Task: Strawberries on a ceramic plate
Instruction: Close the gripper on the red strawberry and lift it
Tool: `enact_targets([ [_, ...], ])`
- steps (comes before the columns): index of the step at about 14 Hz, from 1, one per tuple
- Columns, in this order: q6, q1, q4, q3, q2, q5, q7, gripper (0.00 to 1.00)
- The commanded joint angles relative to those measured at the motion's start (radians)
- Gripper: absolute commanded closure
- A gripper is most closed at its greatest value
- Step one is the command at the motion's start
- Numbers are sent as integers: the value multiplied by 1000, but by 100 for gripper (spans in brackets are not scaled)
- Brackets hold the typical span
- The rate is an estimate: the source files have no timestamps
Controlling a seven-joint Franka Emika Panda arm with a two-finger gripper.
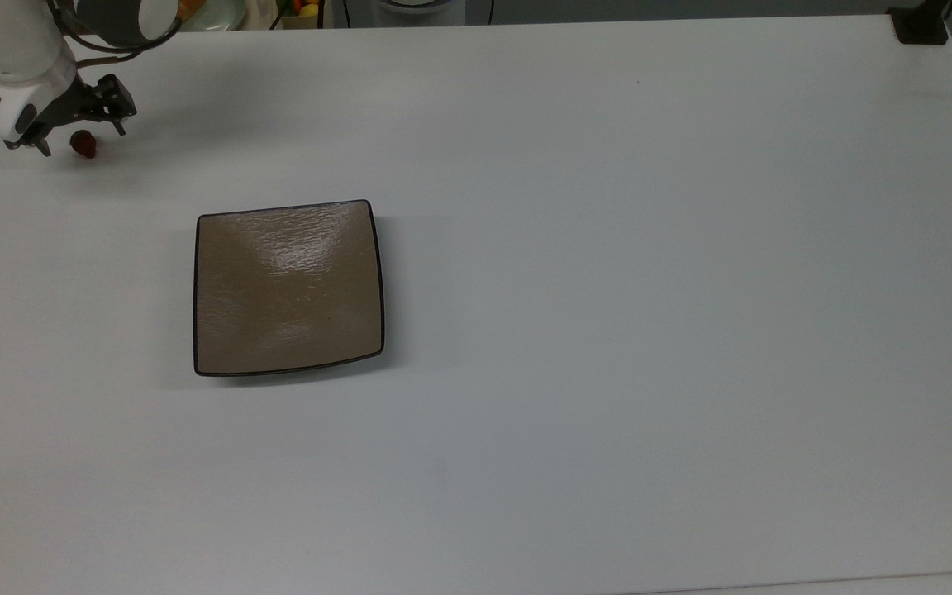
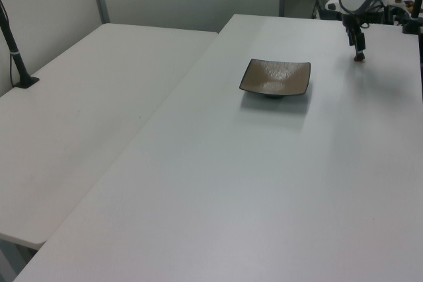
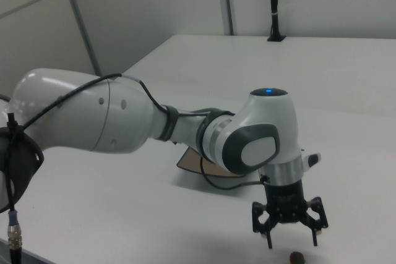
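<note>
We held the gripper (image 1: 79, 132) wide open and empty over the strawberry (image 1: 83, 145), at 10 o'clock from the ceramic plate (image 1: 287, 287). Off-centre closing could roll it away.

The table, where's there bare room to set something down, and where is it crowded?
Bare table stretches from the ceramic plate across to the top view's right edge, and along the near edge below the plate. The plate itself holds nothing. The crowded spot is the top view's upper-left corner, where the open end effector straddles the strawberry.
</note>
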Motion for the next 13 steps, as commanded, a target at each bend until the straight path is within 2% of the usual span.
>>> enact_targets([
  [1,35,2,-33,-10,5,-65,-61,6],
  [2,33,1,-37,-10,5,-65,-80,11],
  [3,32,-3,-40,-10,5,-65,-100,26],
  [4,29,-3,-40,-10,5,-65,-104,34],
  [5,24,-3,-40,-10,5,-63,-104,51],
  [7,19,-3,-40,-10,4,-54,-100,71],
  [8,18,-1,-40,-10,1,-54,-95,78],
  [9,15,0,-40,-10,-5,-51,-89,91],
  [13,-74,16,-28,-6,-67,-46,-94,93],
])
